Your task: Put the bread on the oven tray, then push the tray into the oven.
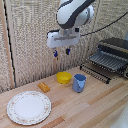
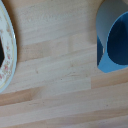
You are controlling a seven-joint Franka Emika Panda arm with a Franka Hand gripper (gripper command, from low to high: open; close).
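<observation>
Blue cup [image 1: 79, 82], yellow bowl [image 1: 63, 77] and plate [image 1: 29, 107] hold nothing visible.

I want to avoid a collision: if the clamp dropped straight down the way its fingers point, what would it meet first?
Probably bare table, between the plate and blue cup; the clamp hangs high, so depth is uncertain.

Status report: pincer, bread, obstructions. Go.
Pincer open, empty, high above table. Bread on table, untouched, beside yellow bowl. Blue cup between bread and oven pan.
</observation>
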